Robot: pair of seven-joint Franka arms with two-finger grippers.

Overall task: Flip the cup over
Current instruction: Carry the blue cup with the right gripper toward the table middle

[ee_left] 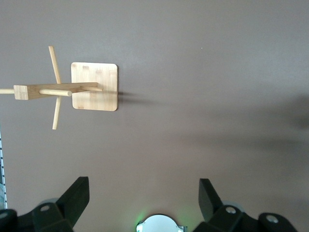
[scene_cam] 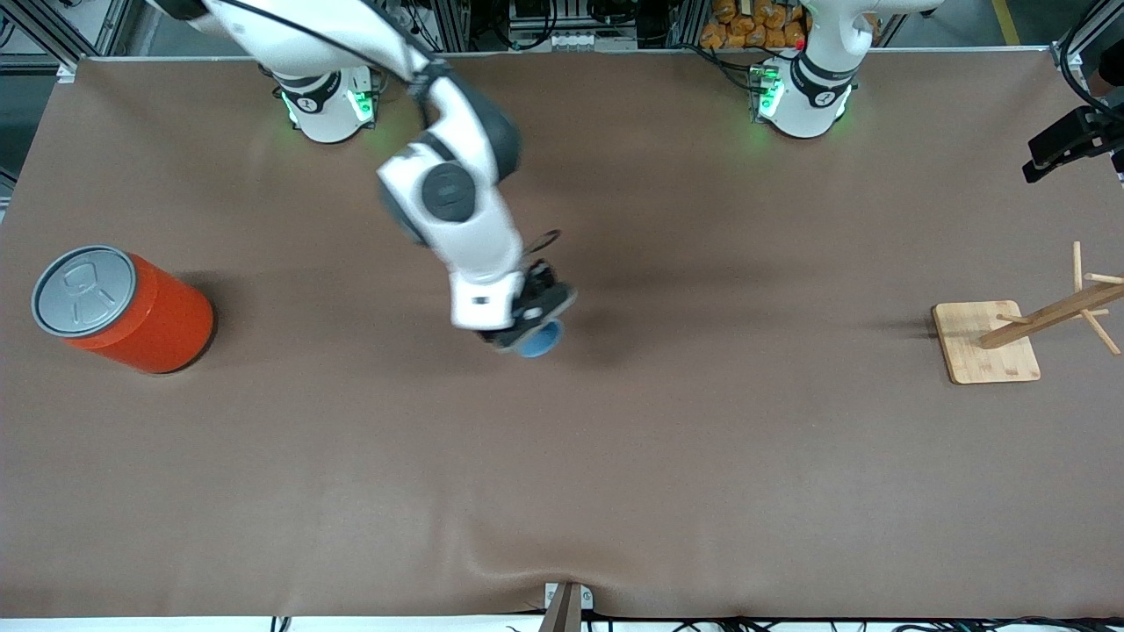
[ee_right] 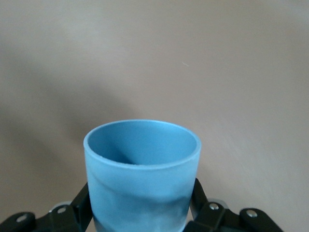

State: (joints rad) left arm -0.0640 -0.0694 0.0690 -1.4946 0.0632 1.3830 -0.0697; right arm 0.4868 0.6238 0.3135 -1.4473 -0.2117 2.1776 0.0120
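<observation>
Standing toward the right arm's end of the brown surface (scene_cam: 615, 456), the orange can (scene_cam: 132, 312) with its grey pull-tab lid is upright, well apart from everything else. Next comes the right arm, which reaches from its base at the top of the front view down over the middle of the surface, its wrist bent so that the right gripper (scene_cam: 531, 329) points nearly straight down. Its fingers (ee_right: 79, 205) pinch the light-blue cup (scene_cam: 540, 340) by its lower wall, one on each side. In the right wrist view the cup (ee_right: 142, 179) shows its open mouth and darker blue inside turned away from the gripper. The cup is held clear of the surface. Wide bare surface lies around the cup on every side, up to the front edge. Toward the left arm's end, a wooden rack (scene_cam: 997, 338) with pegs stands on a square base near the surface's edge. The left arm waits; its left gripper (ee_left: 142, 203) hangs high above the surface with fingers (ee_left: 72, 200) spread wide and holding nothing, the rack (ee_left: 94, 87) in its wrist view.
</observation>
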